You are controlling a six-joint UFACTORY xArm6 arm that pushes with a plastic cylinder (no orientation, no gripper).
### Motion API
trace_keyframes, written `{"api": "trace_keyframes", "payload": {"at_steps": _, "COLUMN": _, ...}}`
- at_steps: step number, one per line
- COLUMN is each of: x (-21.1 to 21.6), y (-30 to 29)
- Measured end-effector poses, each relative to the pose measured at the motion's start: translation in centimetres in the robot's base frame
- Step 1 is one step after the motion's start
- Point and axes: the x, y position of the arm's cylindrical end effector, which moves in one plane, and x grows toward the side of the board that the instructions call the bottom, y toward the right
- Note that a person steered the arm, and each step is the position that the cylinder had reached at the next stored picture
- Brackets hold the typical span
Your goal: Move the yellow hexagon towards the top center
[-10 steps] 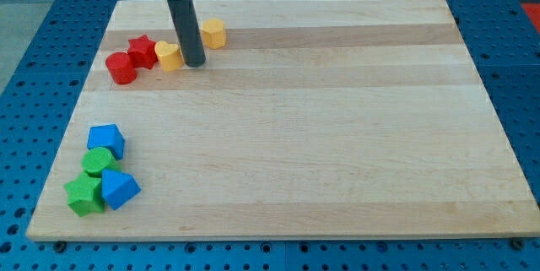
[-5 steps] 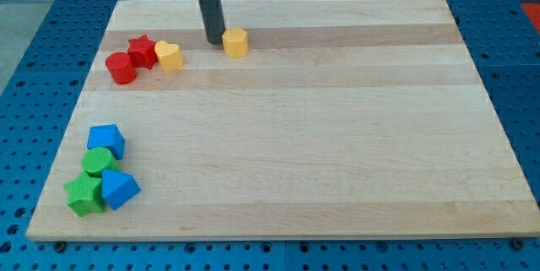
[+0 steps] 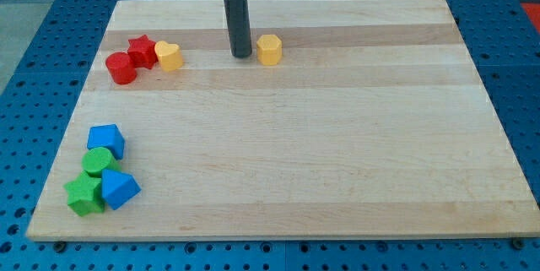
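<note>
The yellow hexagon [image 3: 269,50] lies on the wooden board [image 3: 337,136] near the view's top, a little left of centre. My tip [image 3: 241,55] rests on the board just to the hexagon's left, with a small gap between them. The dark rod rises from the tip toward the view's top edge.
A yellow heart [image 3: 170,56], a red star [image 3: 142,51] and a red cylinder [image 3: 121,67] cluster at the view's upper left. Two blue blocks [image 3: 106,141] [image 3: 119,189], a green cylinder [image 3: 99,163] and a green star [image 3: 83,195] cluster at the lower left.
My tip moved from beside the yellow heart up and to the right. The yellow hexagon slid to the right along the top of the board, ahead of the tip.
</note>
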Motion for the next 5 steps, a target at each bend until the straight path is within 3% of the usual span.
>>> {"api": "trace_keyframes", "payload": {"at_steps": 2, "x": 0.1, "y": 0.1}}
{"api": "trace_keyframes", "payload": {"at_steps": 3, "x": -0.4, "y": 2.8}}
{"api": "trace_keyframes", "payload": {"at_steps": 5, "x": -0.7, "y": 15.5}}
